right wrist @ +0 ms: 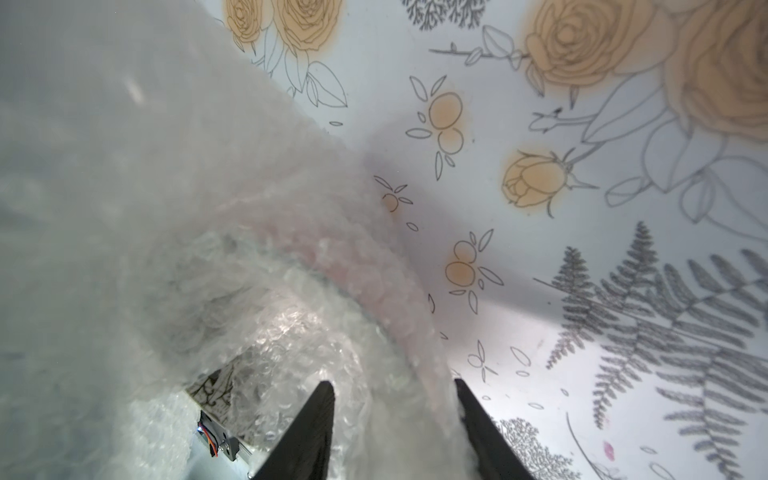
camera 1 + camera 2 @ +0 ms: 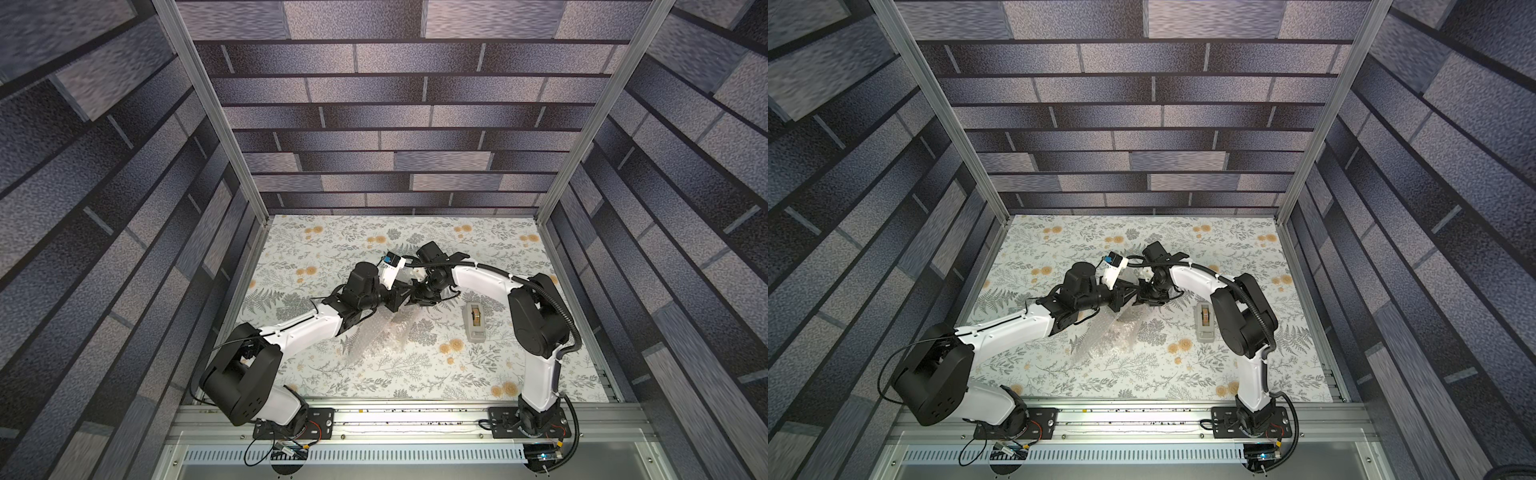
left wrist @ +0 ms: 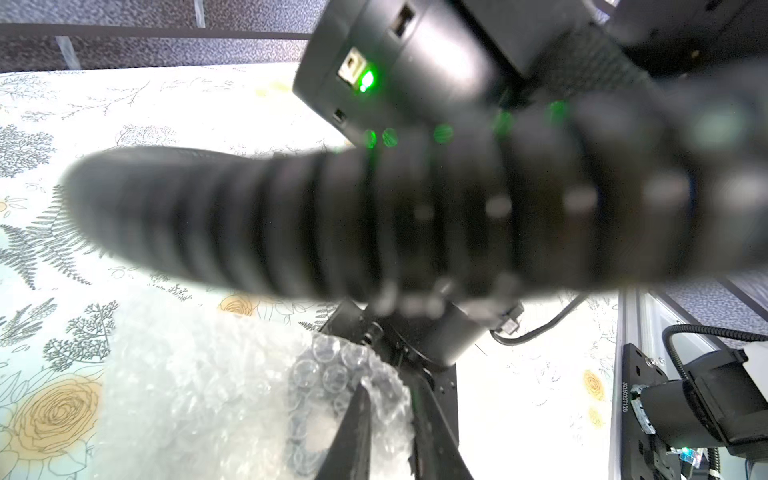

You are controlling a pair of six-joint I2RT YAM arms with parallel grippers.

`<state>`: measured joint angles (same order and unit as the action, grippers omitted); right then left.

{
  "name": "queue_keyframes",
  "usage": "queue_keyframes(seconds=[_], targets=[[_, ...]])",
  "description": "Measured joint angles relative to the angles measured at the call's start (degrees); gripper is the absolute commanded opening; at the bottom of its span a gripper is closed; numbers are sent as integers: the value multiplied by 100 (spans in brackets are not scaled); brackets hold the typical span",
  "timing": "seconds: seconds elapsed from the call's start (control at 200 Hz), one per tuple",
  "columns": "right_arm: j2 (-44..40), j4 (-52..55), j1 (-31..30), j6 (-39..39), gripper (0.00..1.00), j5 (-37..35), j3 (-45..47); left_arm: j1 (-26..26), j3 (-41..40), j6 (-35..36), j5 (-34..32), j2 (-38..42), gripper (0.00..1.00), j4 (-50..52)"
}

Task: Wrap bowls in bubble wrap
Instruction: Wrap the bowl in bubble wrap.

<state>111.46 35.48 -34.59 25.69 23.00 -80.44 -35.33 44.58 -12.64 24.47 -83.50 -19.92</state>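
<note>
Two arms meet over table [image 2: 457, 249] centre. Left gripper [image 3: 390, 386] pinches bunched bubble wrap [image 2: 382, 332]; right gripper [image 1: 392, 382] jaws apart, wrap between. Bowl hidden, likely bundled inside. Take loose flap near bundle, pull snug, gently.

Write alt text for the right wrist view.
Crinkly clear bubble wrap fills about half the view and runs down between the two black fingers of the right gripper, which stand apart. Beside it lies the table, printed with roses and ferns.
</note>
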Motion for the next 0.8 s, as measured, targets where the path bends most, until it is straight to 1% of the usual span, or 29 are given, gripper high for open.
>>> queue_keyframes(seconds=[0.145,0.21,0.341,0.446,0.491,0.571,0.742,0.802], targets=[[-127,7,37,0,48,-20,107,-4,-81,0,83,-2,19,-199],[-214,17,103,0,48,90,118,39,-197,0,4,-50,19,7],[-555,-50,177,0,48,229,116,116,-586,0,-136,-417,19,634],[-691,-114,214,-2,48,295,111,116,-728,0,-181,-455,19,887],[-693,-116,216,0,51,310,111,127,-730,0,-184,-455,19,911],[-691,-109,251,-11,60,343,114,125,-730,0,-199,-452,19,907],[-691,-164,254,-87,63,518,114,125,-726,0,-201,-452,19,911],[-691,-229,254,-81,67,588,131,125,-699,0,-201,-452,19,931]])
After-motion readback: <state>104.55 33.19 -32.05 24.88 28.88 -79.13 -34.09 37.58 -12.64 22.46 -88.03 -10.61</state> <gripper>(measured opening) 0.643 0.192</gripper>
